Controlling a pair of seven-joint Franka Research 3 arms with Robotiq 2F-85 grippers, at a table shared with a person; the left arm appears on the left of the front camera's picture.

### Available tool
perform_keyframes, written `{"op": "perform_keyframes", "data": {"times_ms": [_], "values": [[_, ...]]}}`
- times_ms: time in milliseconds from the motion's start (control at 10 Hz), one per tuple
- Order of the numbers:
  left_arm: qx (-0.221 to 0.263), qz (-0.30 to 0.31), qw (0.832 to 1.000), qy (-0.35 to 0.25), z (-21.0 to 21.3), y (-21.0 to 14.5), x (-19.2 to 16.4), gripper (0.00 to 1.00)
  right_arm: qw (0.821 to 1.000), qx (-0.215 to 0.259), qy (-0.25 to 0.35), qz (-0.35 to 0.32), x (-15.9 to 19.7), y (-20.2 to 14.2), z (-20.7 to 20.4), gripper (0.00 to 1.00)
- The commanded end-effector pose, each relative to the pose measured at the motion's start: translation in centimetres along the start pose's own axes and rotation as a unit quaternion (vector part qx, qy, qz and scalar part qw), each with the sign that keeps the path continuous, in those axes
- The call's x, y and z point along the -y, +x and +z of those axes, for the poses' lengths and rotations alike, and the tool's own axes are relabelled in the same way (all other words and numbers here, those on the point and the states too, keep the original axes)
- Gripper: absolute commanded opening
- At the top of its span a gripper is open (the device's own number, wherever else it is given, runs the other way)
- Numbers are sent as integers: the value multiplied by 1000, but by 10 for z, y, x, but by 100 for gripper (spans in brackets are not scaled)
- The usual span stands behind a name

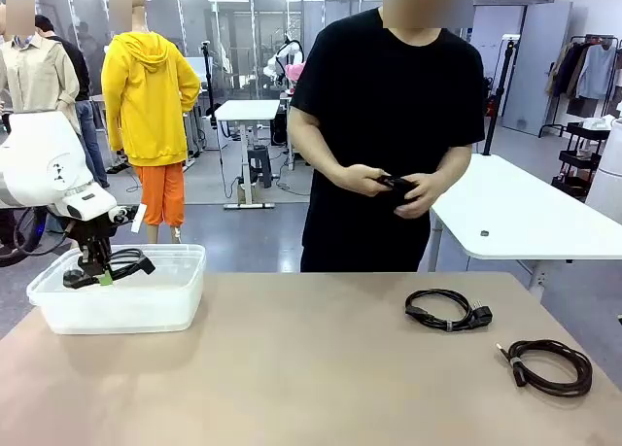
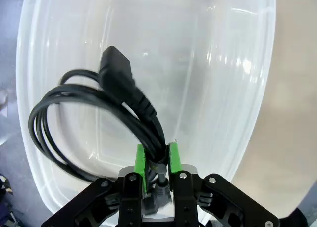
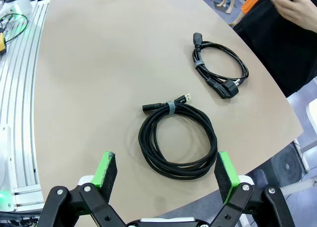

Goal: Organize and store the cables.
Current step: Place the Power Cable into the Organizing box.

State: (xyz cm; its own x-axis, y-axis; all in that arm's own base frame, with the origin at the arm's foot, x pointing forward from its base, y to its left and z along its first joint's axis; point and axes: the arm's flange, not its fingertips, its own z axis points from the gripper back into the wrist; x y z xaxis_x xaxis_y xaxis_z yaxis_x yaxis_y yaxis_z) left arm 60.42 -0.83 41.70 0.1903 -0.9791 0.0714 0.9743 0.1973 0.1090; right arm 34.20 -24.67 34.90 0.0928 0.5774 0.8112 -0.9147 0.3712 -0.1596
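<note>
Over the clear bin [image 1: 146,310], the left hand [image 2: 156,150] is pinching a coiled cable [image 2: 119,83]; releasing it comes next. The right hand [image 3: 165,160] is hanging wide open.

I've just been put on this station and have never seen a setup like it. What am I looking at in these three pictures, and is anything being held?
This is a two-armed robot at a tan table, with a person standing across from it. The front picture is taken from between the arms. The other two come from cameras on the wrists, each looking along that hand's green-padded fingers.

In the left wrist picture, the left hand is closed on a coiled black cable and holds it over a clear plastic bin. The front picture shows the bin at the table's left end.

In the right wrist picture, the right hand is wide open and empty. It looks down on a thick coil on the table, and a thinner coil lies beyond it.

The person's hands hold something small and dark, and I cannot tell what it is.
</note>
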Motion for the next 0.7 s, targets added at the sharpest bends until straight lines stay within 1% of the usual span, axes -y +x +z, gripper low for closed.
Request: {"op": "perform_keyframes", "data": {"times_ms": [0,100,200,300,400,500,600], "values": [[-2,15,1000,-10,6,5,-5,51,1000,-9,3,-7,-2,3,1,100],[-1,16,1000,-11,6,5,-4,67,1000,-9,3,-7,-2,3,1,100],[3,20,1000,-13,6,6,-2,79,1000,-9,3,-7,-2,3,1,100],[2,20,1000,-11,7,6,-1,95,1000,-9,3,-7,-2,3,1,100],[3,25,1000,-8,9,5,0,100,1000,-9,3,-7,-2,3,1,100],[6,30,1000,-6,10,6,1,100,1000,-9,3,-7,-2,3,1,100],[7,36,999,-3,11,5,4,88,1000,-9,3,-7,-2,3,1,100]]}}
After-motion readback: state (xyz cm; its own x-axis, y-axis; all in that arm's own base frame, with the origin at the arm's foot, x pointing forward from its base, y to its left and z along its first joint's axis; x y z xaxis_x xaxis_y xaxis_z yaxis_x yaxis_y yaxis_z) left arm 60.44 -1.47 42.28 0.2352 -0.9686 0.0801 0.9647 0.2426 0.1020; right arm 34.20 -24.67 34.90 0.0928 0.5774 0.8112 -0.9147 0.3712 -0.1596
